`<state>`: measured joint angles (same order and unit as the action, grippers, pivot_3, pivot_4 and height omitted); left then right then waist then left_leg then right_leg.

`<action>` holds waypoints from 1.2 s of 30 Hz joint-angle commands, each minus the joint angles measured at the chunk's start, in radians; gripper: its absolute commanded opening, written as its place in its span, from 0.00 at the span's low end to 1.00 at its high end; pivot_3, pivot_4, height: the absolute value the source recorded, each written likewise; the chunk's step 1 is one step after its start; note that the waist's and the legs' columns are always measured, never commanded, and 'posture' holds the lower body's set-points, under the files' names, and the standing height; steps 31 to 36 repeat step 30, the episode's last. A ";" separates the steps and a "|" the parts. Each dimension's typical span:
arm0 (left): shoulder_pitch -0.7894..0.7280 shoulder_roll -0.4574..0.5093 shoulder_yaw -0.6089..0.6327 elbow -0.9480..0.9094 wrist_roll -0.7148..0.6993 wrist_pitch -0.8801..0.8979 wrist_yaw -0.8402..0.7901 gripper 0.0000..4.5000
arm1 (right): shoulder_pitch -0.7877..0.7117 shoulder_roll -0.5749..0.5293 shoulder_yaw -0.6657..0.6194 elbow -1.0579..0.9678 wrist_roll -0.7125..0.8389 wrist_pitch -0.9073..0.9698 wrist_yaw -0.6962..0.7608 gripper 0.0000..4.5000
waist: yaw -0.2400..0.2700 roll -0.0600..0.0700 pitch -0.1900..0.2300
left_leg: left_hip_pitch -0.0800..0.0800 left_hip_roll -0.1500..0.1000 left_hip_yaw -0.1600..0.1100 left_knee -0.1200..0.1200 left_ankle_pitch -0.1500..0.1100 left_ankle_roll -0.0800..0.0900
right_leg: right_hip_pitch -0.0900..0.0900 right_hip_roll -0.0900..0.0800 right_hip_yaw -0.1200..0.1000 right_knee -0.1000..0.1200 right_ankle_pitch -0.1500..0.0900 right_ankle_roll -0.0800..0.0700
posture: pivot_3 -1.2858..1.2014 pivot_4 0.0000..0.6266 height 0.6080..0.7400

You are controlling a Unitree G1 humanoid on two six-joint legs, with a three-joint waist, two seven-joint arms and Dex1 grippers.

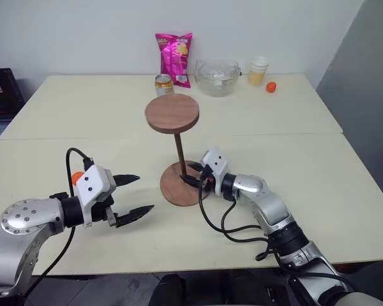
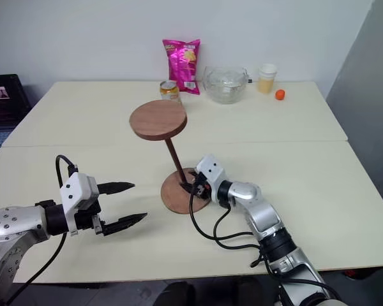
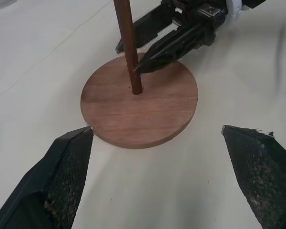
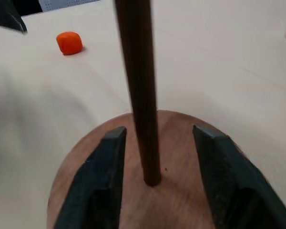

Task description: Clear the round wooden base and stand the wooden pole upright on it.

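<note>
Centre of the frame: the pole (image 1: 179, 150) stands upright with its foot set in the middle of the base (image 1: 176, 189), which lies flat on the cream table (image 1: 306, 166); the pole's disc end is uppermost, like a small tabletop. Right gripper (image 1: 193, 174), just right of centre: its two black fingers (image 4: 97, 181) are spread a little, one on each side of the pole's foot, with a visible gap to the wood on either side, so nothing is pinched. Left gripper (image 1: 133, 196), lower left of the frame: fingers spread wide and empty, aimed toward the base but well apart from it. An orange cube (image 4: 69, 42) lies on the table beyond the base in the right wrist view. Along the table's far edge, top of the frame: a can (image 1: 163, 83), pink chip bag (image 1: 175, 58), glass bowl (image 1: 217, 77), cup (image 1: 258, 70) and small orange ball (image 1: 271, 87).
</note>
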<state>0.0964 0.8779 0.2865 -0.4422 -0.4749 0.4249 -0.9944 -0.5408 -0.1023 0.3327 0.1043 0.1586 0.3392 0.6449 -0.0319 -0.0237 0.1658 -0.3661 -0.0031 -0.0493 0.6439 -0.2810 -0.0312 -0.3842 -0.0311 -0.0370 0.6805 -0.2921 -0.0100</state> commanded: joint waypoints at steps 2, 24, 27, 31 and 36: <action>-0.012 0.007 0.009 -0.011 -0.001 -0.018 -0.002 1.00 | -0.010 0.001 -0.021 -0.074 0.033 0.008 0.034 0.83 | 0.001 0.000 0.000 | 0.000 0.001 0.000 -0.001 0.000 0.000 | 0.000 0.001 0.000 0.000 0.000 -0.001 | 0.52 0.24 1.00; -0.018 0.066 0.114 0.016 0.005 0.116 0.079 1.00 | 0.162 -0.654 -0.344 -0.472 0.306 0.125 0.474 1.00 | 0.010 -0.003 0.015 | -0.002 0.000 0.000 0.000 0.000 0.000 | 0.000 0.000 -0.001 -0.002 -0.001 0.000 | 0.52 0.24 1.00; -0.024 0.074 0.107 0.031 0.005 0.104 0.068 1.00 | 0.214 -0.731 -0.403 -0.491 0.322 0.124 0.495 1.00 | 0.011 -0.003 0.016 | -0.002 0.000 0.000 0.000 0.000 0.000 | 0.000 0.000 -0.001 -0.002 -0.001 0.000 | 0.52 0.24 1.00; -0.036 0.074 0.104 0.045 0.004 0.096 0.059 1.00 | 0.237 -0.756 -0.421 -0.503 0.333 0.126 0.488 1.00 | 0.011 -0.003 0.016 | -0.002 0.001 0.000 0.000 0.000 0.000 | 0.000 0.000 -0.001 -0.002 -0.001 0.000 | 0.52 0.24 1.00; -0.036 0.074 0.104 0.045 0.004 0.096 0.059 1.00 | 0.237 -0.756 -0.421 -0.503 0.333 0.126 0.488 1.00 | 0.011 -0.003 0.016 | -0.002 0.001 0.000 0.000 0.000 0.000 | 0.000 0.000 -0.001 -0.002 -0.001 0.000 | 0.52 0.24 1.00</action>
